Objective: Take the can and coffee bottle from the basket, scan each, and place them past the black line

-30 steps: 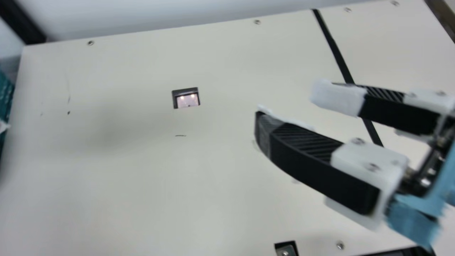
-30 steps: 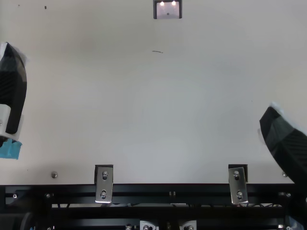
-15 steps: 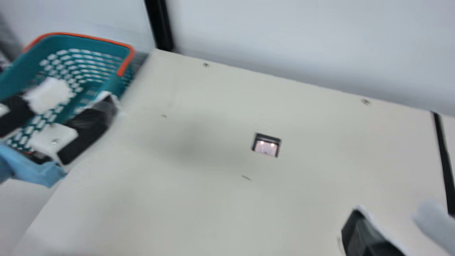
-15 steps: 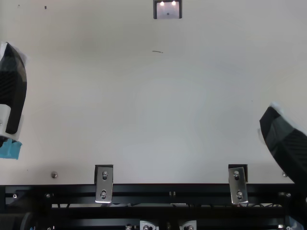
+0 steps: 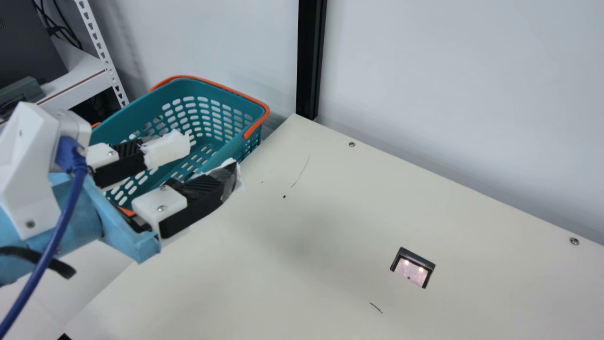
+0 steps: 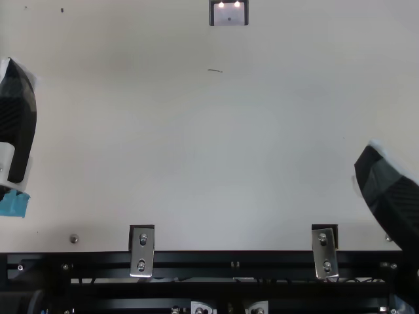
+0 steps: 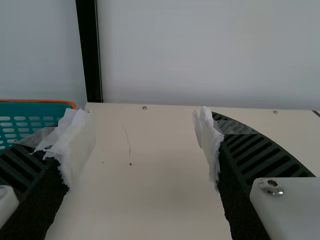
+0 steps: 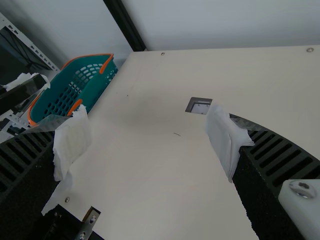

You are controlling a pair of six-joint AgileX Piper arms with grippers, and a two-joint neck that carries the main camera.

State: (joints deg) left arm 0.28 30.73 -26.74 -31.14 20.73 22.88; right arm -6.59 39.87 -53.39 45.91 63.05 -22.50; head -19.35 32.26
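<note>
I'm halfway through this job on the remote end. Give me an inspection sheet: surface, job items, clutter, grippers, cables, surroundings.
Surface: cream table, with a short dark mark near the scanner.
Job's things: teal basket beside the table's left edge, its inside partly hidden by the left gripper; scanner lit; black line at the left wrist view's edge.
Clutter: nothing seen.
Grippers: left open, right open, nothing between either's fingers.
Cables: blue cable hangs from the left arm.
Surroundings: pale wall, black post, white shelf behind the basket.
</note>
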